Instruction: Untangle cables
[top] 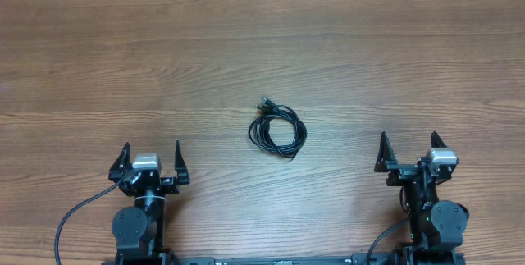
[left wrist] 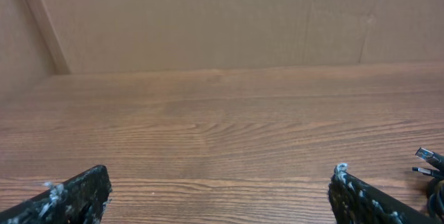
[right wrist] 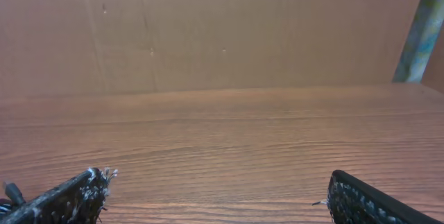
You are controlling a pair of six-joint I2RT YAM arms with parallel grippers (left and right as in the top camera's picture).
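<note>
The cables (top: 276,130) lie as one small black coil at the middle of the wooden table, with plug ends sticking out at its upper left. My left gripper (top: 152,160) is open and empty at the near left, well apart from the coil. My right gripper (top: 409,152) is open and empty at the near right, also apart from it. In the left wrist view a silvery plug end (left wrist: 430,161) shows at the far right edge, beyond my open fingers (left wrist: 220,186). In the right wrist view a bit of cable (right wrist: 8,195) shows at the far left, outside my open fingers (right wrist: 216,189).
The wooden table (top: 262,60) stretches away to a brown cardboard wall (left wrist: 208,23) at the back. Thick black arm cables (top: 78,216) run by the left base and by the right base (top: 381,244).
</note>
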